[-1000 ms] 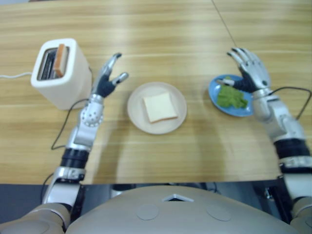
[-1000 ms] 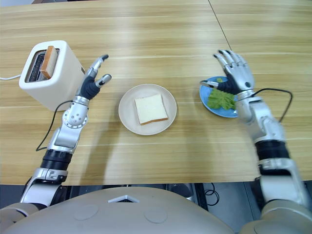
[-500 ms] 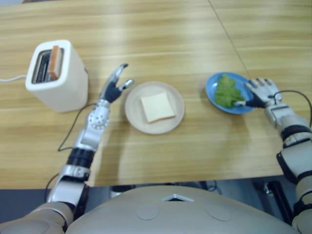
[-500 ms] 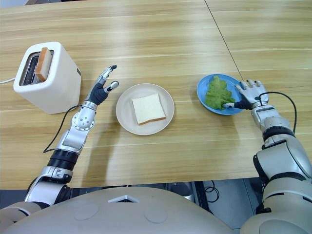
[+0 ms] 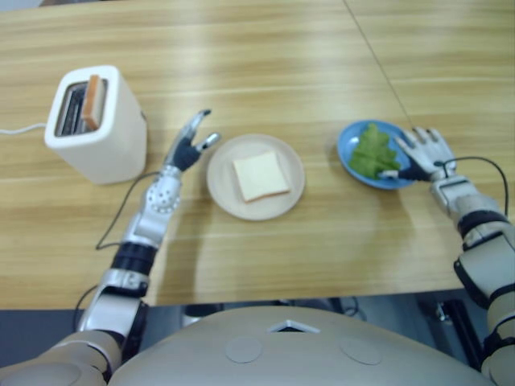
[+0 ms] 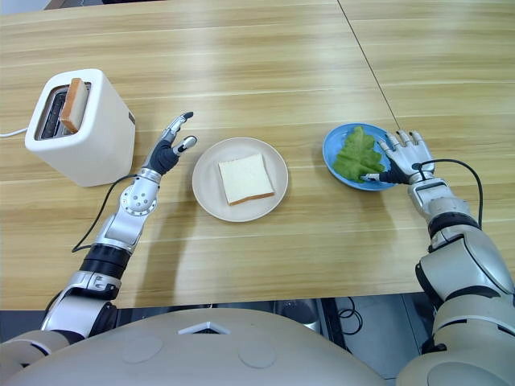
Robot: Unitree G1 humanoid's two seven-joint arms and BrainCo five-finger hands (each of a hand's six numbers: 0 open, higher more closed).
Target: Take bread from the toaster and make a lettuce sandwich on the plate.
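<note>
A white toaster (image 6: 76,129) stands at the left with one slice of bread (image 6: 74,103) sticking up from its slot. A cream plate (image 6: 211,197) in the middle carries a slice of white bread (image 6: 246,178). A green lettuce leaf (image 6: 354,153) lies on a blue plate (image 6: 328,152) at the right. My left hand (image 6: 170,143) hovers open between the toaster and the cream plate, holding nothing. My right hand (image 6: 404,153) lies at the blue plate's right rim, fingers spread, its thumb touching the lettuce's lower edge.
A dark cable (image 6: 95,221) runs along the table beside my left arm, and another cable (image 6: 463,166) loops by my right wrist. A seam (image 6: 364,56) between two tabletops runs from the back toward the blue plate.
My right hand came down from above the blue plate to its right rim, then edged slightly left. My left hand shifted a little toward the cream plate. The camera view shifted as well.
</note>
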